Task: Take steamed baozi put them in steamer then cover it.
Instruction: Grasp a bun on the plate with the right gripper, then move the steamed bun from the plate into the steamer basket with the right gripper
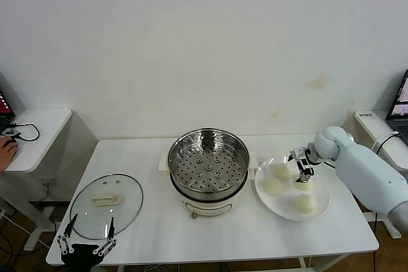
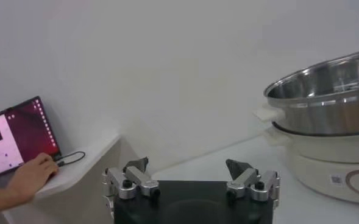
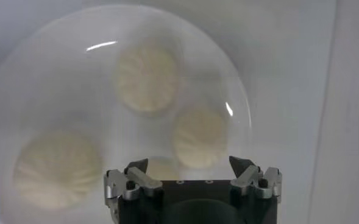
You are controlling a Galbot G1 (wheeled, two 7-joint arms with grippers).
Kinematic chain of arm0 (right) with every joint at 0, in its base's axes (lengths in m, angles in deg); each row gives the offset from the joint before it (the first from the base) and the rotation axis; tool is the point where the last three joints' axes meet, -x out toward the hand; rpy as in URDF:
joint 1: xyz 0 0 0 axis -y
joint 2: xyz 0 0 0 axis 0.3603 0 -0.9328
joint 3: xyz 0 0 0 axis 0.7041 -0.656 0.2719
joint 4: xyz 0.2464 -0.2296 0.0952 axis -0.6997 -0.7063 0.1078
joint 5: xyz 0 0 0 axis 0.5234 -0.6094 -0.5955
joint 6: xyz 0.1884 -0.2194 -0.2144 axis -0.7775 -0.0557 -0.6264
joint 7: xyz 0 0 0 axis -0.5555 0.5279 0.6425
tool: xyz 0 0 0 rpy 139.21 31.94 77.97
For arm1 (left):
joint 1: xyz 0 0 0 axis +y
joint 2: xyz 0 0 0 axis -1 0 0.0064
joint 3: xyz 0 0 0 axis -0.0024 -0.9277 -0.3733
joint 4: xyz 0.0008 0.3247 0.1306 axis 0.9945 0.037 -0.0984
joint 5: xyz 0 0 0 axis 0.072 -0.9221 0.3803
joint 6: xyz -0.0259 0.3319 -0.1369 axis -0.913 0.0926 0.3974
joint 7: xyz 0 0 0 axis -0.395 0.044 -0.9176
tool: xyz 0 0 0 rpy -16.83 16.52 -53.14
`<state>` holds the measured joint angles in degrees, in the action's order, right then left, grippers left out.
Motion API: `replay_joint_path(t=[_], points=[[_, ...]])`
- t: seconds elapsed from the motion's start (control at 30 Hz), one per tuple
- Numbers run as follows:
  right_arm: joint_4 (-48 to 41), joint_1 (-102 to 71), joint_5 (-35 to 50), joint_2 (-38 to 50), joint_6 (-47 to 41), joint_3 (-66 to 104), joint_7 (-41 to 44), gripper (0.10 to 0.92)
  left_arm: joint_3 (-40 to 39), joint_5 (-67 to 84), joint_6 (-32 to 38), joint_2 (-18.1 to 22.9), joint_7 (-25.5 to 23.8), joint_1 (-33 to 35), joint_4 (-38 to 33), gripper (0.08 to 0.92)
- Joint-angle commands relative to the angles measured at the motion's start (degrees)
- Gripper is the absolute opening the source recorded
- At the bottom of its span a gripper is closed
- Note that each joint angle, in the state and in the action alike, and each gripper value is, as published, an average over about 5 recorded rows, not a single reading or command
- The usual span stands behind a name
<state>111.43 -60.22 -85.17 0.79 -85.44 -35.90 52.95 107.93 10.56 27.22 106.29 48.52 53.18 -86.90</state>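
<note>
Four steamed baozi (image 1: 282, 171) sit on a white plate (image 1: 322, 206) to the right of the steamer (image 1: 208, 162) in the head view; the right gripper (image 1: 304, 174) hangs spread above one bun, holding nothing. The cover (image 1: 106, 205) lies flat at the table's left, with the left gripper (image 1: 88, 241) spread wide at its near edge.

Left wrist view: left gripper (image 2: 191, 179) empty, steamer (image 2: 325, 97) off to one side.

Right wrist view: right gripper (image 3: 191, 176) wide apart over the baozi (image 3: 199, 136), pinching none.
</note>
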Motion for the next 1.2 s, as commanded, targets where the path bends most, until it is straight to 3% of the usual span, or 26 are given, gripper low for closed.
replay_joint_path(t=[0.03,0.6,0.93,1.2], points=[[-7.2,2.1,-2.2,-4.4,0.4,-2.2,-0.8,0.823,0.7,-0.2,0.3,-0.1,-0.1,-0.1,0.2,0.823],[-12.4,1.9,-3.0,-9.8,1.1,-0.8,-2.9,0.815,1.5,-0.3,0.7,-0.2,-0.1,-0.4,0.9,0.823],[-11.4,1.6,-3.2,-8.6,0.6,-0.7,-2.3,0.645,1.4,-0.3,0.7,-0.2,-0.1,-0.4,0.9,0.823],[-1.7,5.3,4.7,-1.9,-1.3,-4.1,-0.2,0.638,1.1,-0.2,0.7,-0.4,-0.2,-0.5,1.3,0.823]])
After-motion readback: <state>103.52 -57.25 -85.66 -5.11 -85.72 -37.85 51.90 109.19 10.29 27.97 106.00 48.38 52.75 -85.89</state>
